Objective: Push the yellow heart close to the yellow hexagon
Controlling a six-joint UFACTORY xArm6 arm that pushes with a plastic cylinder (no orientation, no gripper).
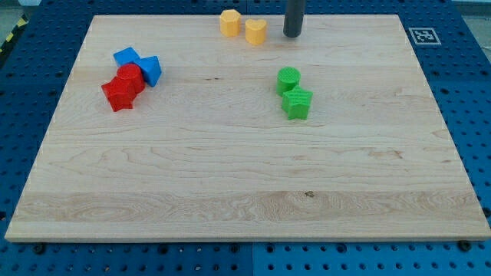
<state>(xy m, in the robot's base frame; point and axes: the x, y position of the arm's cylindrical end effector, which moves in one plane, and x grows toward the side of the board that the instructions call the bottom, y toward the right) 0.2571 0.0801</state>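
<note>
The yellow heart (255,31) lies near the top edge of the wooden board (245,192), just right of the yellow hexagon (229,23); the two are nearly touching. My tip (292,35) stands on the board a short way to the right of the yellow heart, with a small gap between them. The rod rises out of the view's top.
Two blue blocks (140,64) and two red blocks (123,87) cluster at the upper left. A green cylinder (288,79) and a green block (297,103) sit right of centre. A marker tag (423,35) lies off the board's top right corner.
</note>
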